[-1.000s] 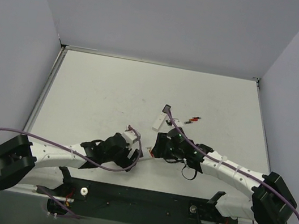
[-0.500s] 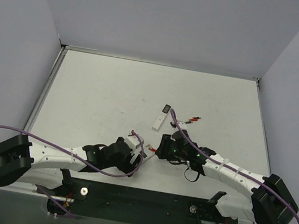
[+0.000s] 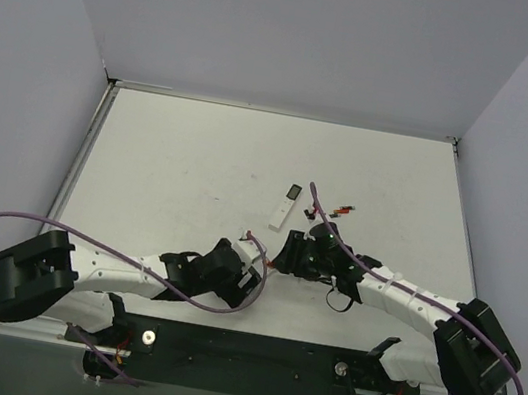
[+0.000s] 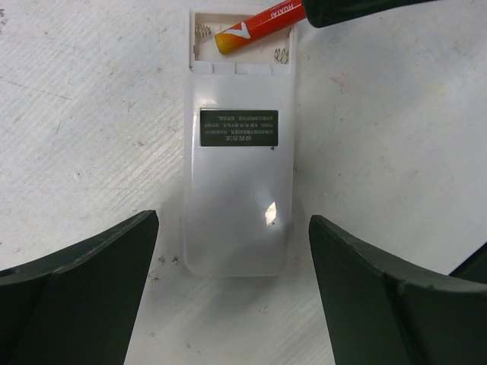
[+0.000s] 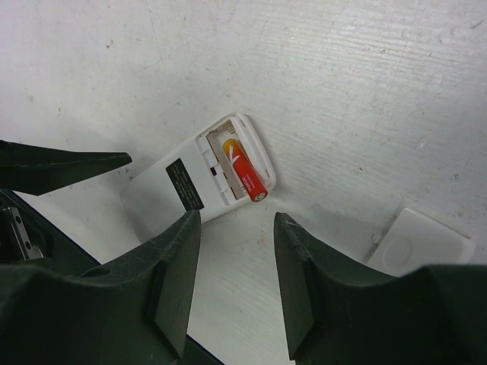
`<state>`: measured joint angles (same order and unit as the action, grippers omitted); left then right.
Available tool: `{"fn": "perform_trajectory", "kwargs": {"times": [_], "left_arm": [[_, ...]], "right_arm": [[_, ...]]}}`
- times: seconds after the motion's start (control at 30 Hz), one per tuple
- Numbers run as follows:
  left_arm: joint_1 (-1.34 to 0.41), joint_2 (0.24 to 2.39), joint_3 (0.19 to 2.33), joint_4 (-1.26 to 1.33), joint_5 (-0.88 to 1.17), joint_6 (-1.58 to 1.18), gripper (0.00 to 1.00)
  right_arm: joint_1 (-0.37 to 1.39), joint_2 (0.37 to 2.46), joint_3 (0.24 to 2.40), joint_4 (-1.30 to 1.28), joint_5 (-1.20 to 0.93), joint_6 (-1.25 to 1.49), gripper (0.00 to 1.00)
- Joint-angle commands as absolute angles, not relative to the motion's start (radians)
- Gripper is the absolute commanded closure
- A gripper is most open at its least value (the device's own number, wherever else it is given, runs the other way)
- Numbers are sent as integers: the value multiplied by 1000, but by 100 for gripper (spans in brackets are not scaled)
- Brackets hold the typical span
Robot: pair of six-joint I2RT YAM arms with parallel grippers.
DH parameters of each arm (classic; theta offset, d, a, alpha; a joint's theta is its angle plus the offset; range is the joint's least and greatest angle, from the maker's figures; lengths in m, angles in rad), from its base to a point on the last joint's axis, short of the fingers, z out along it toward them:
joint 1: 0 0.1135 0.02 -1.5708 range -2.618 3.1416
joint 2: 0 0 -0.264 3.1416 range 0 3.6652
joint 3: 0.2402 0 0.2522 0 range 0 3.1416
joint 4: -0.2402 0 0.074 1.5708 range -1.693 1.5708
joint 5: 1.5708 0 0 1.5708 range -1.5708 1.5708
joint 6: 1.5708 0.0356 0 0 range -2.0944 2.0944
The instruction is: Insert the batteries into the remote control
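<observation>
The remote control lies white face up, its dark label showing and its battery bay open at the far end. One red battery lies tilted in the bay, one end over the rim; it also shows in the right wrist view. My left gripper is open, its fingers on either side of the remote's near end, not touching it. My right gripper is open and empty just short of the battery. In the top view the left gripper and right gripper nearly meet.
A longer, slimmer white remote lies just beyond the grippers. More small batteries lie to its right. A white cover piece lies on the table beside the right gripper. Walls bound the table on three sides.
My left gripper has moved slightly right at the remote's near end. My right gripper has shifted slightly, and the slim remote is now fully uncovered.
</observation>
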<state>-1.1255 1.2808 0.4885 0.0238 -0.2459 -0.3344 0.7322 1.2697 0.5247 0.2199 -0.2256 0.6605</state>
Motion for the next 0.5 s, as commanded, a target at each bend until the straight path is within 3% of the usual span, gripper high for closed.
{"fn": "perform_trajectory", "kwargs": {"times": [0.0,0.47], "left_arm": [[-1140,1322,551,25,-253,-298,9],[-1147,1382,581,2,-221,-299,20]], "right_arm": [[723,1308,534,273,-258,692,62],[701,1382,534,317,-270,709,70]]}}
